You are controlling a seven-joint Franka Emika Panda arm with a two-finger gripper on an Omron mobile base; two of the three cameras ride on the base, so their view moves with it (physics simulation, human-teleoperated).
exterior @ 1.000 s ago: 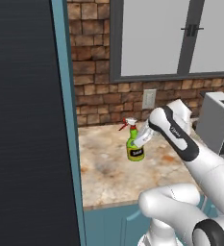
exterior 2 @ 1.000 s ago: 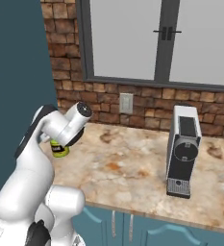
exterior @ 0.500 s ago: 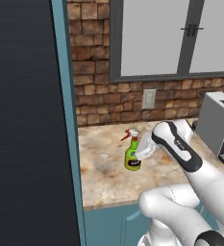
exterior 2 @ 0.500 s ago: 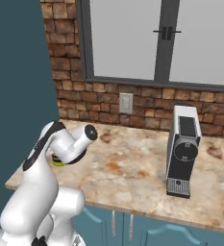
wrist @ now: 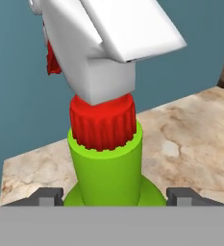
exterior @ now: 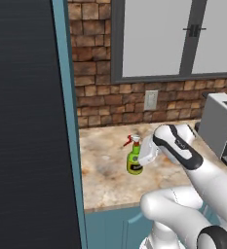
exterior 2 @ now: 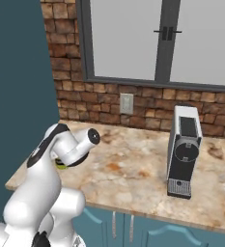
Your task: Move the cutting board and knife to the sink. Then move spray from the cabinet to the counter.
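Spray upright in pincer, toward counter's left end

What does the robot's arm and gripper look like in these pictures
The arm is glossy white with rounded, bulbous links and dark grey to black bands at its joints. The gripper ends in two small dark grey, blocky finger tips. No cables are visible.

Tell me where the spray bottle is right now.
The spray bottle stands upright on the counter in the left base view, near the teal cabinet side, with the pincer around its body.
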